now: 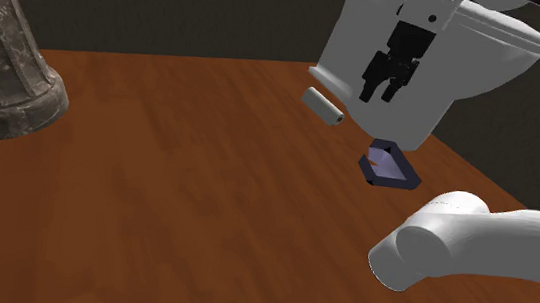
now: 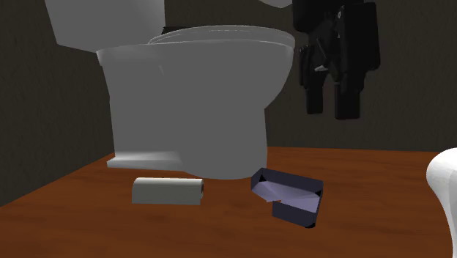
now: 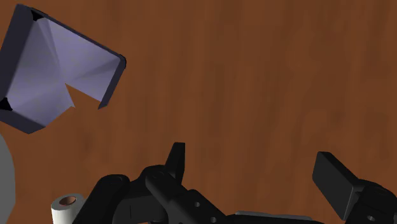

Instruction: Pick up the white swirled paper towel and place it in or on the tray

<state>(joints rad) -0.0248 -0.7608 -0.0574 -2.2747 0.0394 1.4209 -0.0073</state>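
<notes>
Closest to us sits our white arm (image 1: 471, 243). From the second exterior view's left, the paper towel roll (image 2: 167, 190) lies on the floor (image 2: 73, 220) beside the toilet (image 2: 190, 110). Then comes the tray (image 2: 289, 196), then our tool (image 2: 331, 111), high, wide open, empty. On the descent, we judge a finger could clip the toilet or set the roll rolling.

Identify the reddish-brown wooden plank floor (image 1: 174, 197) by its darker streaked grain. The short cylindrical paper towel roll (image 1: 322, 106) (image 2: 167, 191) (image 3: 67, 207) reads plain pale grey-white; its core end shows tan-brown. You see the shallow angular tray (image 1: 376, 173) (image 2: 296, 211) (image 3: 44, 70) with dark navy outer walls and a lavender inside, shaded in facets. The smooth toilet (image 2: 190, 110) is plain white, shaded grey. The two-finger gripper (image 1: 381, 93) (image 2: 331, 106) (image 3: 252, 159) is all black. The rounded arm link (image 1: 491, 245) is white. The stone column base (image 1: 5, 62) is mottled grey with dark veins.
</notes>
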